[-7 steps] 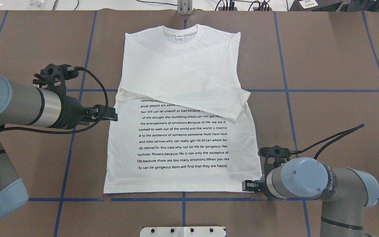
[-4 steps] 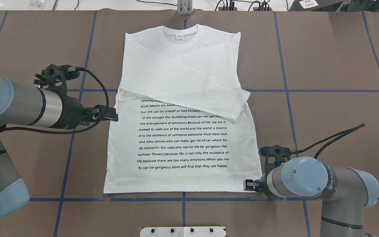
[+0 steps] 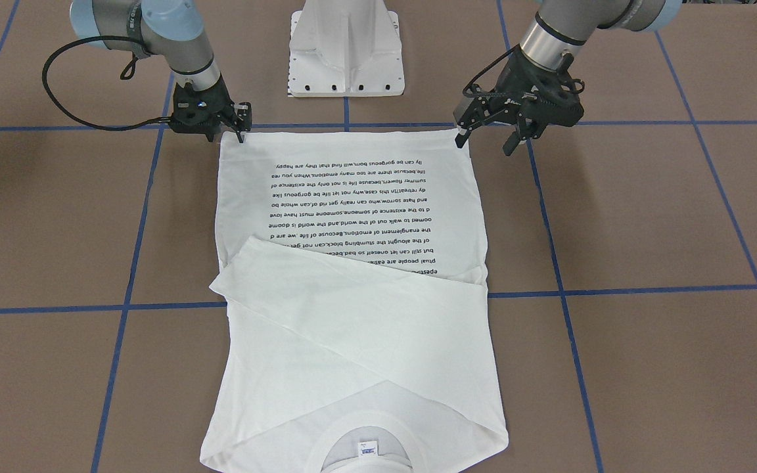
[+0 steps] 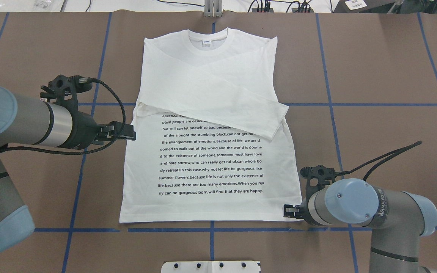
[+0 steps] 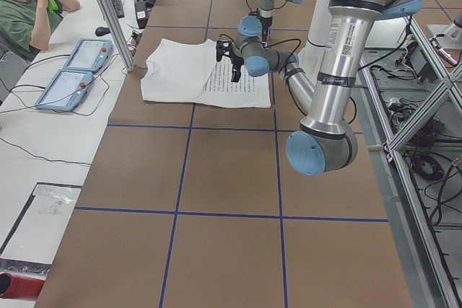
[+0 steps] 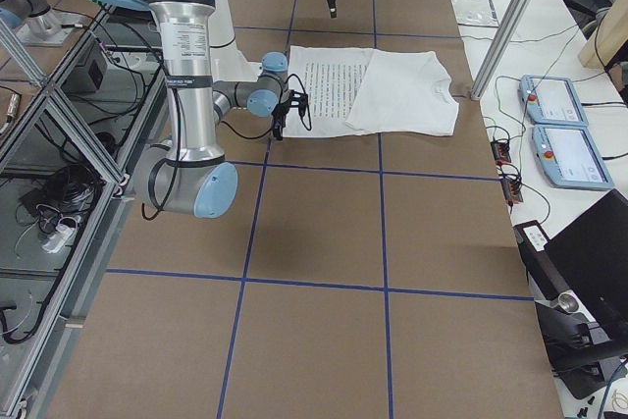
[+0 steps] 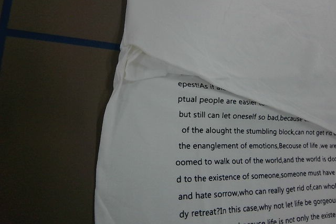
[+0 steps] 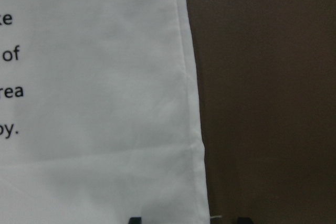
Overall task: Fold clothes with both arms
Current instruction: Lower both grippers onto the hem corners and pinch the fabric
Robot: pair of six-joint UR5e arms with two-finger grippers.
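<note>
The T-shirt (image 4: 211,167) lies flat in the middle of the table (image 4: 385,68), print up, with its collar (image 4: 208,46) on the side far from us and a sleeve (image 4: 241,110) folded across the chest. Our right gripper (image 4: 286,211) sits low at the hem's right corner, jaws apart, the corner between its fingertips (image 8: 135,221). Our left gripper (image 4: 128,132) hangs above the shirt's left edge, beside the upper lines of print, jaws spread wide and holding nothing.
</note>
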